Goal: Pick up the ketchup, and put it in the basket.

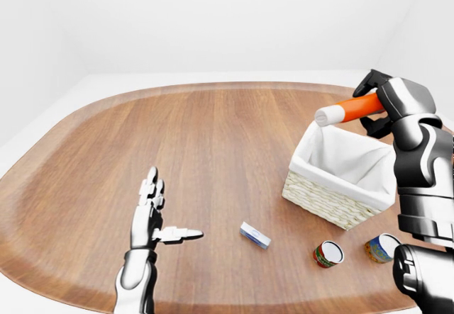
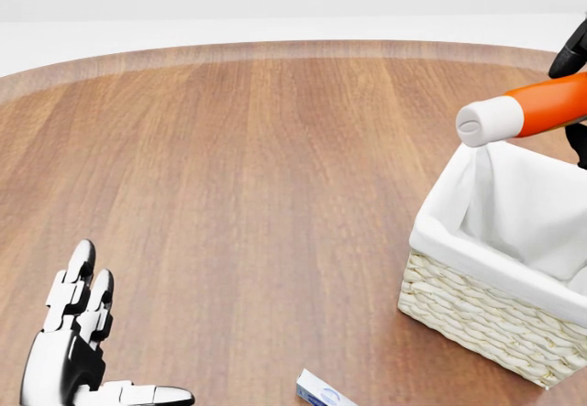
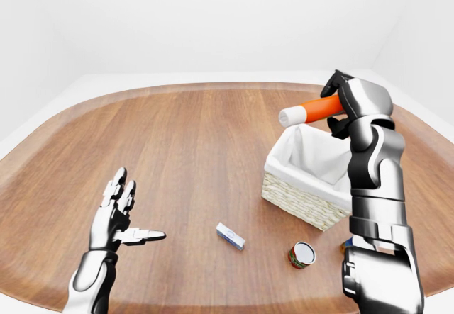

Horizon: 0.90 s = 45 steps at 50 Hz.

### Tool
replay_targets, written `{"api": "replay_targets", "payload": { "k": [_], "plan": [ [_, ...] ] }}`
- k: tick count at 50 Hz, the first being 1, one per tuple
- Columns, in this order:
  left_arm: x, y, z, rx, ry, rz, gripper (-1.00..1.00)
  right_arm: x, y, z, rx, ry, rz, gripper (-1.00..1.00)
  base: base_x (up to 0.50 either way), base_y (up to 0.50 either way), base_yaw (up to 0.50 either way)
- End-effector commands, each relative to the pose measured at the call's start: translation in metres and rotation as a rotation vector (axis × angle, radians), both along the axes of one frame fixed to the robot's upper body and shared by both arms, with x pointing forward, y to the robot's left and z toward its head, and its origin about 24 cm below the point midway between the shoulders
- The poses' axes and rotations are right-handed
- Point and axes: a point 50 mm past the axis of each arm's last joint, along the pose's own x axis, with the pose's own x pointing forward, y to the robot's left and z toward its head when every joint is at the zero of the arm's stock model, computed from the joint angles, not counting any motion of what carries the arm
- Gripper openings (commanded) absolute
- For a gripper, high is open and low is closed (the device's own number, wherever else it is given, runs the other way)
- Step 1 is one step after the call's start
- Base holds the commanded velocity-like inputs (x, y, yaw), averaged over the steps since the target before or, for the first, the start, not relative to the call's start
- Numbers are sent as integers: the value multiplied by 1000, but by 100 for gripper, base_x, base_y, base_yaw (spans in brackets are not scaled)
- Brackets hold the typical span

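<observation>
Ketchup (image 3: 312, 108) is up in my right hand (image 3: 358, 101), my fingers closed round its orange body, the bottle lying nearly level with its white cap pointing toward the left of the right-eye view. It hangs in the air over the upper rim of the basket (image 3: 301, 204), the cap just past the white liner's top-left corner, touching nothing below. The basket mouth is open beneath it, showing only white cloth. My left hand (image 1: 152, 215) hovers low over the table (image 1: 213, 144) at the bottom left of the left-eye view, fingers spread, thumb out to the right, holding nothing. Between that hand and the basket lies a wide stretch of bare wood. A small blue and white box (image 1: 255, 234) lies flat below and left of the basket, apart from it. One can (image 1: 328, 253) stands upright below the basket, and a second can (image 1: 381, 248) sits just right of it, partly hidden by my right arm. The table's rounded edge curves well clear of all these things.
</observation>
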Motion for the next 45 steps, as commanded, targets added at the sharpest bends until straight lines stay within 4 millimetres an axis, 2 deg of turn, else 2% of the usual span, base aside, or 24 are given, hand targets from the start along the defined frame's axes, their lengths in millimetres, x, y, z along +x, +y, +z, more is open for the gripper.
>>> {"api": "replay_targets", "payload": {
  "k": [1, 11, 13, 19, 45],
  "plan": [
    [-1, 1, 3, -3, -14, -1, 100, 10, -16, -5, -16, 2, -93, -100, 0, 0, 0],
    [-1, 2, 6, -7, -26, 0, 100, 18, -30, -33, 35, 41, -163, -100, 0, 0, 0],
    [-1, 2, 6, -7, -26, 0, 100, 18, -30, -33, 35, 41, -164, -100, 0, 0, 0],
    [-1, 2, 7, -8, -31, 0, 100, 23, -35, -59, 55, 90, -218, -100, 0, 0, 0],
    [-1, 1, 5, -6, -24, -2, 100, 28, -31, -96, 73, 144, -235, -100, 0, 0, 0]
  ]
}}
